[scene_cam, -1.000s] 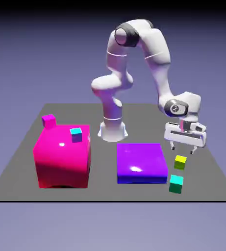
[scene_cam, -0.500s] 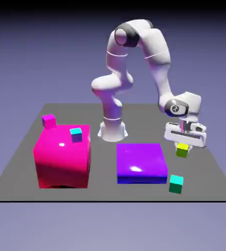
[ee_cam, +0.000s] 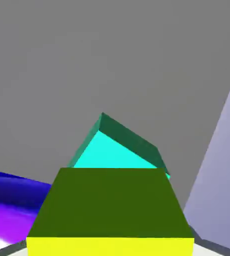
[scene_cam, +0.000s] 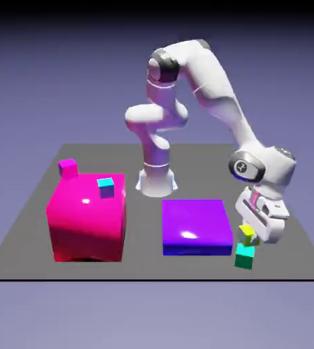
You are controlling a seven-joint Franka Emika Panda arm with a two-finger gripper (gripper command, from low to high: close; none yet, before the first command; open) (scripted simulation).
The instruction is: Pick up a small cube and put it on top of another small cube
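A small magenta cube point(scene_cam: 67, 167) sits by the big magenta block point(scene_cam: 86, 217), which carries a cyan-topped cube point(scene_cam: 105, 187). Rightward lies the purple block point(scene_cam: 196, 226). Beyond it, the claw point(scene_cam: 253, 235) is clamped on the lime cube point(scene_cam: 247, 233), just above the teal cube point(scene_cam: 244, 255) on the bench point(scene_cam: 23, 218).

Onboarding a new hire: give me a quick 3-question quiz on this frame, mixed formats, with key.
1. True or false: the gripper holds the lime cube.
2. What lies directly under the held cube? A) purple block B) teal cube C) magenta block
3. Fill in: a small cyan-topped cube sits on the big ____ block.

Key:
1. True; it is clamped between the fingers.
2. B, the teal cube, beside the purple block.
3. Magenta.
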